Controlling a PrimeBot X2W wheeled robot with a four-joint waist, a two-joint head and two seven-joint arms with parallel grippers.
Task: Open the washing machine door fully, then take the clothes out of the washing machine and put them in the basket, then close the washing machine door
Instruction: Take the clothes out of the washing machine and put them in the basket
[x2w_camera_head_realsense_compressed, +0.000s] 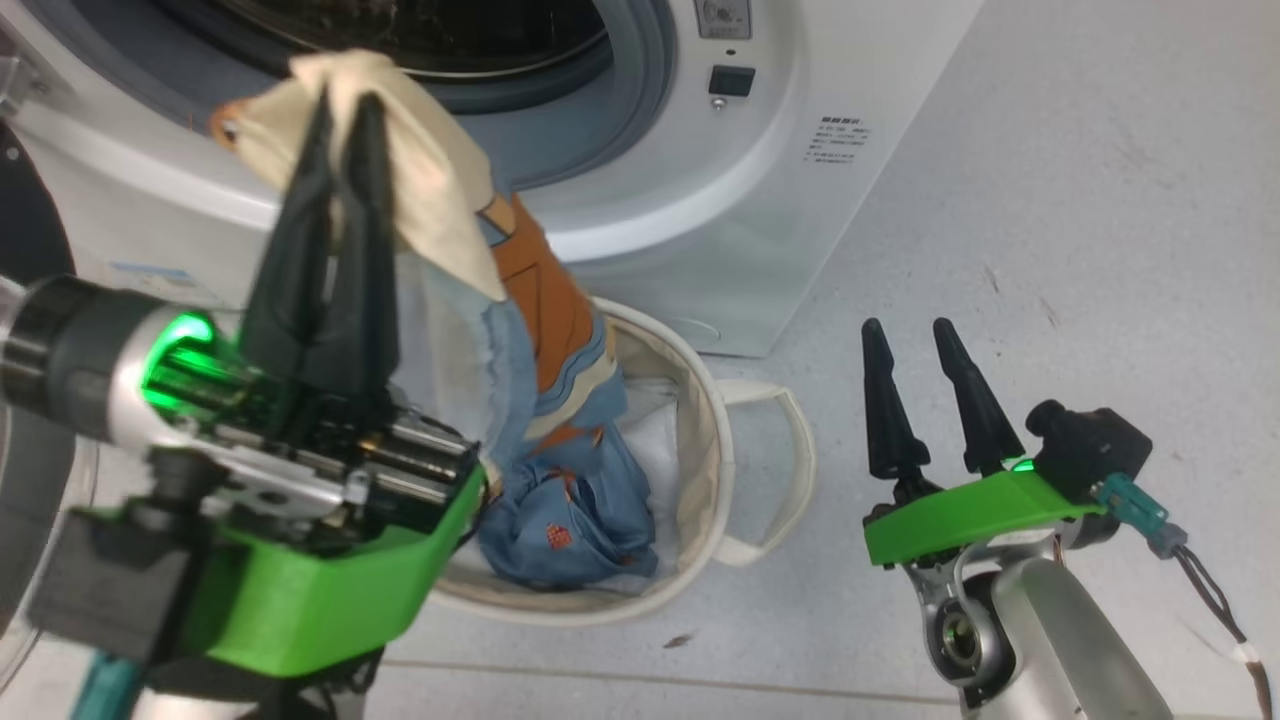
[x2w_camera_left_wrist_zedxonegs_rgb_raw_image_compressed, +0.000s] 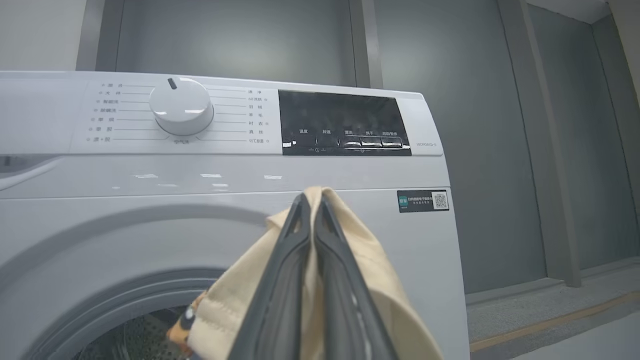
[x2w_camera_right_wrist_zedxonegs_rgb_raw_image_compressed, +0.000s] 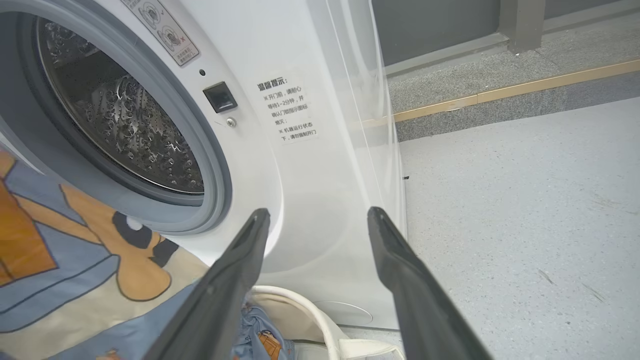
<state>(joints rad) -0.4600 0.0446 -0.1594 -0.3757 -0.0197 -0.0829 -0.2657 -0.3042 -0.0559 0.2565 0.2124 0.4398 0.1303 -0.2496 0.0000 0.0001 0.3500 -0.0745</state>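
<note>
My left gripper (x2w_camera_head_realsense_compressed: 345, 100) is shut on a cream, orange and blue garment (x2w_camera_head_realsense_compressed: 440, 190), holding it up in front of the washing machine (x2w_camera_head_realsense_compressed: 700, 150). The cloth hangs down into the basket (x2w_camera_head_realsense_compressed: 697, 430), where light blue clothes (x2w_camera_head_realsense_compressed: 580, 510) lie. In the left wrist view the left gripper (x2w_camera_left_wrist_zedxonegs_rgb_raw_image_compressed: 311, 197) pinches the cream cloth (x2w_camera_left_wrist_zedxonegs_rgb_raw_image_compressed: 235, 300). My right gripper (x2w_camera_head_realsense_compressed: 915, 335) stands open to the right of the basket, holding nothing. In its wrist view the right gripper (x2w_camera_right_wrist_zedxonegs_rgb_raw_image_compressed: 319, 214) faces the steel drum (x2w_camera_right_wrist_zedxonegs_rgb_raw_image_compressed: 120, 120) and the hanging garment (x2w_camera_right_wrist_zedxonegs_rgb_raw_image_compressed: 75, 250). The door's black rim (x2w_camera_head_realsense_compressed: 20, 220) shows at the far left edge.
The basket's looped handle (x2w_camera_head_realsense_compressed: 795, 450) sticks out toward the right gripper. Pale grey floor (x2w_camera_head_realsense_compressed: 1050, 200) lies to the right of the machine. A dial (x2w_camera_left_wrist_zedxonegs_rgb_raw_image_compressed: 181, 105) and a dark display panel (x2w_camera_left_wrist_zedxonegs_rgb_raw_image_compressed: 342, 122) sit on the machine's top front. A grey wall (x2w_camera_left_wrist_zedxonegs_rgb_raw_image_compressed: 500, 150) stands behind.
</note>
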